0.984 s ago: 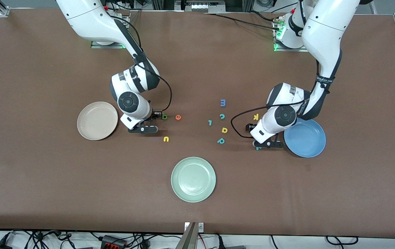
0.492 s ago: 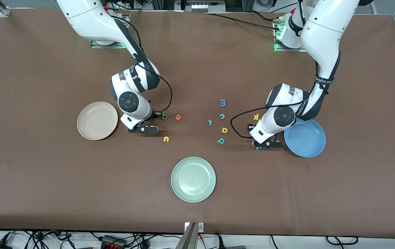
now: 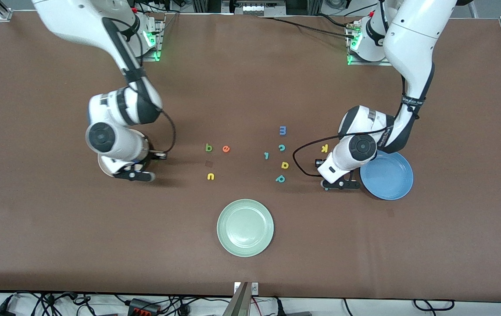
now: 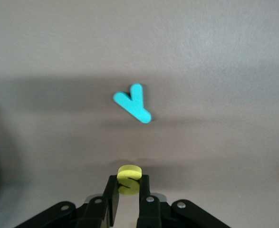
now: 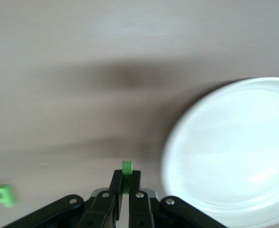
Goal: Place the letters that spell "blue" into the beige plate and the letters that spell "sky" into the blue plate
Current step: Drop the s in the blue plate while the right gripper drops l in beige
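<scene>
My left gripper (image 3: 340, 185) (image 4: 129, 183) is low at the table beside the blue plate (image 3: 386, 175), shut on the yellow "s" (image 4: 128, 175). The teal "y" (image 4: 133, 103) lies flat just ahead of it. My right gripper (image 3: 134, 175) (image 5: 127, 178) is shut on the thin green "l" (image 5: 127, 167) and hangs at the rim of the beige plate (image 3: 102, 166) (image 5: 234, 147), which the arm mostly hides in the front view. Green "b" (image 3: 209, 147), orange "e" (image 3: 226, 149) and yellow "u" (image 3: 210, 176) lie mid-table. Yellow "k" (image 3: 324, 148) lies beside the left arm's wrist.
A pale green plate (image 3: 245, 227) sits nearer the front camera, mid-table. Loose letters lie between the arms: blue "m" (image 3: 282, 130), teal "c" (image 3: 281, 147), a teal "l"-like piece (image 3: 266, 155), yellow "a" (image 3: 284, 165) and teal "p" (image 3: 280, 178).
My right arm has swung away from the "b" to the beige plate's rim, carrying the green "l". My left gripper has closed on the "s" in place.
</scene>
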Motion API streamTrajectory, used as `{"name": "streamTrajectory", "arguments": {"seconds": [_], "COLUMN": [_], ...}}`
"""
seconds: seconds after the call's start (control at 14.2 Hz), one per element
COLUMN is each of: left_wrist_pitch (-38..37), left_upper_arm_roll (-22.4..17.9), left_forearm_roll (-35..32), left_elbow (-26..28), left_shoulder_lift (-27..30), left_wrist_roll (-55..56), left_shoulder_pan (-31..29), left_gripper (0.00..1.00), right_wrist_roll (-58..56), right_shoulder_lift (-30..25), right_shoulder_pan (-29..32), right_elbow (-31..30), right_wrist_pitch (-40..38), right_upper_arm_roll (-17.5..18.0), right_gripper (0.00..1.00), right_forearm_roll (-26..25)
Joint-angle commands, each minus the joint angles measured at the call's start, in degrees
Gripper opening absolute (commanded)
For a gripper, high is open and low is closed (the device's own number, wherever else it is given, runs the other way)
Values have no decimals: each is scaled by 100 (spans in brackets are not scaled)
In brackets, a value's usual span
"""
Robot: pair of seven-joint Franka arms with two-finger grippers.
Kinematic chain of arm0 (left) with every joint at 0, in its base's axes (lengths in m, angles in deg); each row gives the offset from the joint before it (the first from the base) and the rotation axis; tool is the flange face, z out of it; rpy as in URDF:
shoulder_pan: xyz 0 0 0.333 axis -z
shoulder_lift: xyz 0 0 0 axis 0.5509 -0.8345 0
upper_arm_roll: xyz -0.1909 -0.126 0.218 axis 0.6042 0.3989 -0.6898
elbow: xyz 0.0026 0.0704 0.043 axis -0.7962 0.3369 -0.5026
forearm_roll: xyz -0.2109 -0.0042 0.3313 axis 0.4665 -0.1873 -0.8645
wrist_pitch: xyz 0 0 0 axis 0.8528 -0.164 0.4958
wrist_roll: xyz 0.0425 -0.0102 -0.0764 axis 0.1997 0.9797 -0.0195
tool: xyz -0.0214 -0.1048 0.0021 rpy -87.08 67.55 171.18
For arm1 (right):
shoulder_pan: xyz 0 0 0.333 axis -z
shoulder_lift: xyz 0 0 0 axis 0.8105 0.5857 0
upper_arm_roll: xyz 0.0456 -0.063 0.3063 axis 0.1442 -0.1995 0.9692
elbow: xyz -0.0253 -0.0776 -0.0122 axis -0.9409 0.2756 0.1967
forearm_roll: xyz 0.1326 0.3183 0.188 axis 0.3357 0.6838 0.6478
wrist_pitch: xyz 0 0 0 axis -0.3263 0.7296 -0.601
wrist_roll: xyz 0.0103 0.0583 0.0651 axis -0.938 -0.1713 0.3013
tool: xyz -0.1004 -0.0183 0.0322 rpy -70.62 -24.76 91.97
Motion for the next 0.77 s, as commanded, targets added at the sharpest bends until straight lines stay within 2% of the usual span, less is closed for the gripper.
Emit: {"name": "streamTrajectory", "arguments": {"seconds": [0.0, 0.14, 0.49, 0.56, 0.63, 0.7], "left_wrist_pitch": [-1090, -1830, -1815, -1684, -1492, -1168], "left_upper_arm_roll": [-89, -98, -80, -80, -80, -80], "left_forearm_roll": [-271, -762, -949, -949, -940, -940], "left_elbow": [-450, -777, -734, -699, -559, -332], "left_shoulder_lift": [354, 390, 241, 127, 109, 109], "left_wrist_roll": [-25, -130, -1368, -1413, -1413, -1413], "left_shoulder_pan": [-142, -413, -1310, -1372, -1408, -1417], "left_gripper": [1, 1, 3, 3, 4, 4], "right_wrist_roll": [-751, -1034, -1596, -1711, -1738, -1712], "right_shoulder_lift": [-142, -151, 77, 95, 86, 17], "right_shoulder_pan": [573, 795, 1120, 1207, 1226, 1200], "right_elbow": [-176, -411, -702, -747, -712, -642], "right_wrist_pitch": [-368, -326, 165, 236, 220, 167], "right_upper_arm_roll": [72, 64, 55, 55, 55, 55], "right_gripper": [0, 0, 2, 13, 61, 100], "right_forearm_roll": [10, 2, -51, -51, -42, -42]}}
